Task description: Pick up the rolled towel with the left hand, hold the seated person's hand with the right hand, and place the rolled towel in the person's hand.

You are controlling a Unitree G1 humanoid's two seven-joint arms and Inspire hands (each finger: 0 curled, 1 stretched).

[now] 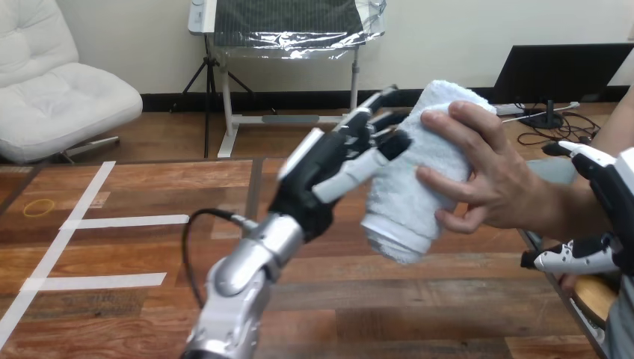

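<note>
Already the rolled towel (419, 172) is sitting in the person's hand (497, 183), gripped there. The left hand (323, 176) is touching its side with slack, straightish fingers; the right hand (614, 187) is open beside the person's forearm (562, 209). Only withdrawing remains.
</note>
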